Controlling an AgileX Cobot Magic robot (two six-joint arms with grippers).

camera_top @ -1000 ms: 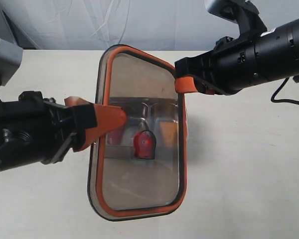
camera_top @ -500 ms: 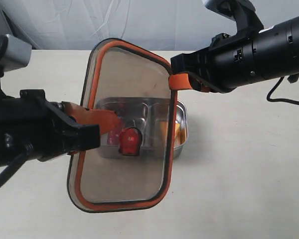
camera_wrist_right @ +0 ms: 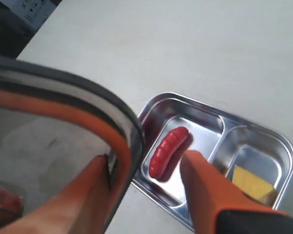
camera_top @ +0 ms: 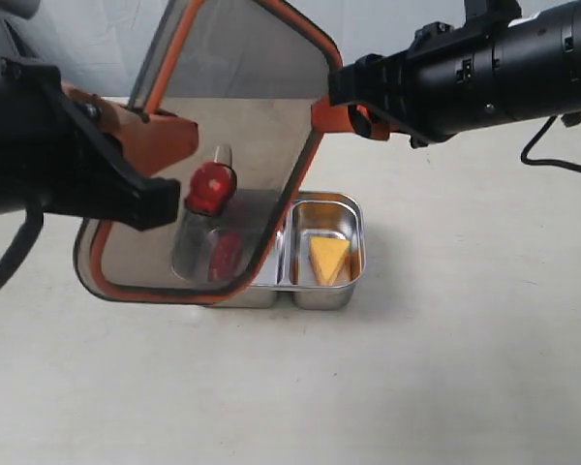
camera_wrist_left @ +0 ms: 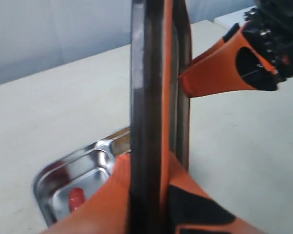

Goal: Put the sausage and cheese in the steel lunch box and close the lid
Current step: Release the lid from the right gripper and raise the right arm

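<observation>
The lid (camera_top: 242,116) has lifted toward 10 o'clock off the steel lunch box (camera_top: 354,281), with the left gripper (camera_top: 174,145) clamped on it and the right gripper (camera_top: 334,111) spread astride its edge, while the sausage (camera_wrist_right: 168,151) at 9 o'clock and the cheese (camera_top: 329,260) at 3 o'clock lie inside, so only moving the lid aside remains.

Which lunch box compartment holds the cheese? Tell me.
The right compartment in the exterior view: the cheese wedge lies there; the other holds the red sausage.
</observation>
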